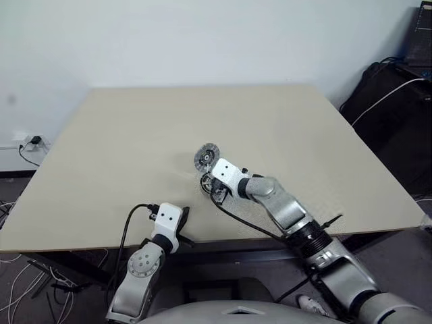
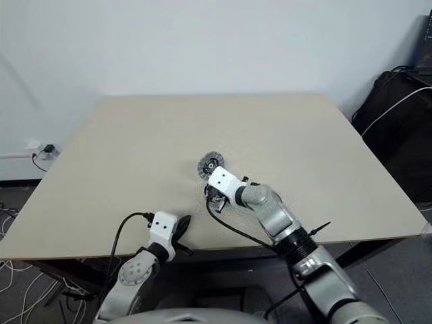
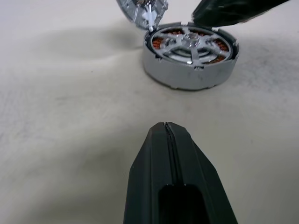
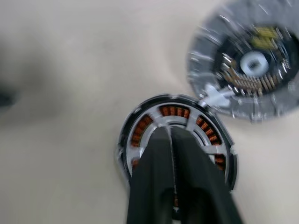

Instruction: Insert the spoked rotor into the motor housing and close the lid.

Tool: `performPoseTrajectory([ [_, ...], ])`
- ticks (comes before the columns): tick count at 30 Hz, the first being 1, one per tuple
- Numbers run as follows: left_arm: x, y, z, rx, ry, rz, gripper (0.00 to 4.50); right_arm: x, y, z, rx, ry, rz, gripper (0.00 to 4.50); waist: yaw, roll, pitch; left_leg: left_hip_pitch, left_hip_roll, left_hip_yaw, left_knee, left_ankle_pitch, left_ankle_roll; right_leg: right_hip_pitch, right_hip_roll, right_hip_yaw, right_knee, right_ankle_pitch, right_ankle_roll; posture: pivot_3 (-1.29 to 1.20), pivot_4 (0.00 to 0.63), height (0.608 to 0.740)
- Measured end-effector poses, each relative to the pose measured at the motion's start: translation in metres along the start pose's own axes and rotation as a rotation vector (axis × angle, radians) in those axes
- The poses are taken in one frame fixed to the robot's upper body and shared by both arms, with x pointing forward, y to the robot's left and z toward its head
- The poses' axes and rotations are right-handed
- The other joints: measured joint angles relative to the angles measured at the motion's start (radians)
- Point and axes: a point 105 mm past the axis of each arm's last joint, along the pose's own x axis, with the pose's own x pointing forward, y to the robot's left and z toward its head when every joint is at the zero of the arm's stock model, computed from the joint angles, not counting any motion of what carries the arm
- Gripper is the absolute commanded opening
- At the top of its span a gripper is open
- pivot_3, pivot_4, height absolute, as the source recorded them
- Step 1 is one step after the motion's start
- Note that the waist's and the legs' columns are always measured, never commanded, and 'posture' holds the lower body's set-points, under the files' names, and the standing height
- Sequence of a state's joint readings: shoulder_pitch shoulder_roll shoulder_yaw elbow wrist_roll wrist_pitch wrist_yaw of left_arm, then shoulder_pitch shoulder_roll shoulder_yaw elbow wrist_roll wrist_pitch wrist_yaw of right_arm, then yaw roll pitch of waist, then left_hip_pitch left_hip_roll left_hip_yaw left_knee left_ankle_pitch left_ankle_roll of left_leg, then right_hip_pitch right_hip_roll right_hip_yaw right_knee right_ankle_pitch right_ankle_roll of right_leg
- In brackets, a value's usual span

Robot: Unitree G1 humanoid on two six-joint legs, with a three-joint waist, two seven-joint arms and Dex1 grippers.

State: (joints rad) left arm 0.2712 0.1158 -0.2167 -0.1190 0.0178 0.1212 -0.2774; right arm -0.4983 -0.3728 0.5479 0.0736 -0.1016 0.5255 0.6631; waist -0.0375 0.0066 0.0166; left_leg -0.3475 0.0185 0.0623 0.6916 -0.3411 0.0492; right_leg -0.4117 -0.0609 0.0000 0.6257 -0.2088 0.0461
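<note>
From the left eye view I see the beige table (image 1: 135, 148) with the motor housing (image 1: 208, 183) near its front middle, the lid (image 1: 206, 156) standing open just behind it. My right gripper (image 1: 214, 192) reaches in over the housing from the right, while my left gripper (image 1: 181, 236) rests at the front edge of the table, well apart from the parts.

The right eye view gives the same layout: the lid (image 2: 210, 165) tilted up beyond the housing, the right arm slanting in over the housing.

In the left wrist view, the left gripper (image 3: 167, 128) has its two black fingers pressed together, holding nothing. Beyond it sits the housing (image 3: 190, 60), copper-coloured windings visible between the arms of the spoked rotor (image 3: 189, 43), which lies seated inside the cup. The lid (image 3: 141, 10) touches the housing's far rim, and a black fingertip (image 3: 229, 11) of the right gripper hangs over it.

In the right wrist view, the right gripper (image 4: 170, 133) has its fingers all but touching, gripping nothing that I can see, poised over the rotor (image 4: 154, 133) in the housing (image 4: 125, 140). The lid (image 4: 247, 65) stands tilted beside the rim with its inner face up.
</note>
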Motion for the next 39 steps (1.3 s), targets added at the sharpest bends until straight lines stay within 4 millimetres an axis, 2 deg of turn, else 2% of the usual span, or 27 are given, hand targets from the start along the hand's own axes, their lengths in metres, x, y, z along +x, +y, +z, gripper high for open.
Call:
performPoseTrajectory([
  [7,0.002,-0.002,0.001,-0.010,-0.008,0.005,0.00,-0.005,0.011,0.004,-0.191,0.079,0.157,3.28,0.001,0.000,0.000,0.000,-0.003,-0.001,0.000,0.000,0.000,0.000,0.000,0.000,0.000,0.000,0.000,0.00,0.000,0.740],
  [18,0.002,-0.002,0.004,-0.016,-0.026,0.017,0.00,0.004,0.001,-0.012,-0.234,0.190,0.223,3.28,0.005,-0.001,0.000,0.000,-0.004,-0.001,0.000,0.001,-0.001,0.001,-0.001,0.000,0.000,0.000,0.000,0.00,0.000,0.740],
  [21,0.002,-0.002,0.003,-0.020,-0.024,0.018,0.00,0.005,0.003,-0.021,-0.222,0.219,0.248,3.28,0.005,-0.001,0.000,0.000,-0.004,-0.001,0.000,0.001,-0.001,0.001,-0.001,0.000,0.000,0.000,0.000,0.00,0.000,0.740],
  [26,0.002,-0.002,0.003,-0.024,-0.028,0.019,0.00,0.009,0.008,-0.024,-0.215,0.229,0.288,3.28,0.004,-0.001,0.000,0.000,-0.004,-0.001,0.000,0.001,-0.002,0.001,0.000,0.000,0.000,0.000,0.000,0.00,0.000,0.740],
  [29,0.002,-0.003,0.003,-0.025,-0.030,0.020,0.00,0.011,0.008,-0.023,-0.219,0.227,0.298,2.62,0.003,-0.001,0.000,0.001,-0.004,-0.001,0.000,0.001,-0.002,0.001,-0.001,0.000,0.001,0.000,0.000,0.00,0.000,0.740],
  [37,0.000,-0.003,0.002,-0.031,-0.029,0.029,0.00,0.013,0.004,-0.022,-0.237,0.235,0.294,0.02,0.004,-0.001,-0.001,0.002,-0.004,-0.001,0.000,0.001,-0.002,0.002,0.000,-0.001,0.001,0.000,0.000,0.00,0.000,0.740],
  [39,0.000,-0.002,0.002,-0.030,-0.032,0.032,0.00,0.014,0.006,-0.023,-0.236,0.236,0.306,0.02,0.003,-0.001,-0.001,0.002,-0.004,-0.001,0.000,0.001,-0.002,0.002,-0.001,-0.001,0.001,0.000,0.000,0.00,0.000,0.740],
])
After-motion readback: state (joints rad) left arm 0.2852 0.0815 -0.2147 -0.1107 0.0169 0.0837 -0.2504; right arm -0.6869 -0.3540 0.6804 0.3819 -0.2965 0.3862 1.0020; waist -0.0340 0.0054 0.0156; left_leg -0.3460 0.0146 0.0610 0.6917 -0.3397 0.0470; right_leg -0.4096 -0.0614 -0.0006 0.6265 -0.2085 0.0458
